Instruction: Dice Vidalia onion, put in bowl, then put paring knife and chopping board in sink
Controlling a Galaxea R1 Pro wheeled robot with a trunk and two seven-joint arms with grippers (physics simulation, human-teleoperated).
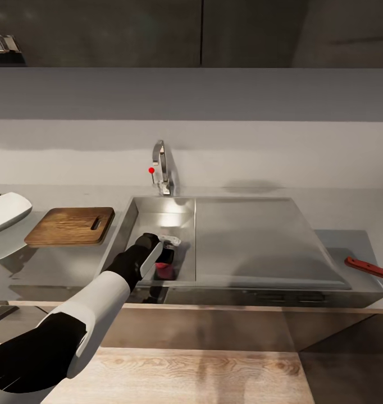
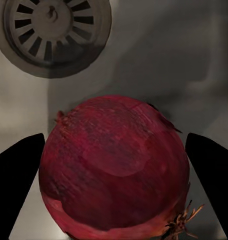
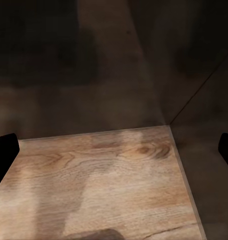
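Clearly the job is at its first step: from the head view, the left gripper (image 1: 164,253) reaches down into the sink (image 1: 124,227) at the onion (image 1: 164,270), while the chopping board (image 1: 71,225) and bowl (image 1: 6,212) wait bare on the countertop (image 1: 349,213) and the knife (image 1: 370,268) lies untouched far to the right. From the left wrist, the dark-red onion (image 2: 114,167) sits between the wide-spread fingers (image 2: 16,190), near the drain (image 2: 53,30); whether they touch it I cannot tell, and dicing, filling the bowl and returning the tools all remain. From the right wrist, spread fingertips (image 3: 3,150) hold nothing above a wooden floor (image 3: 103,185).
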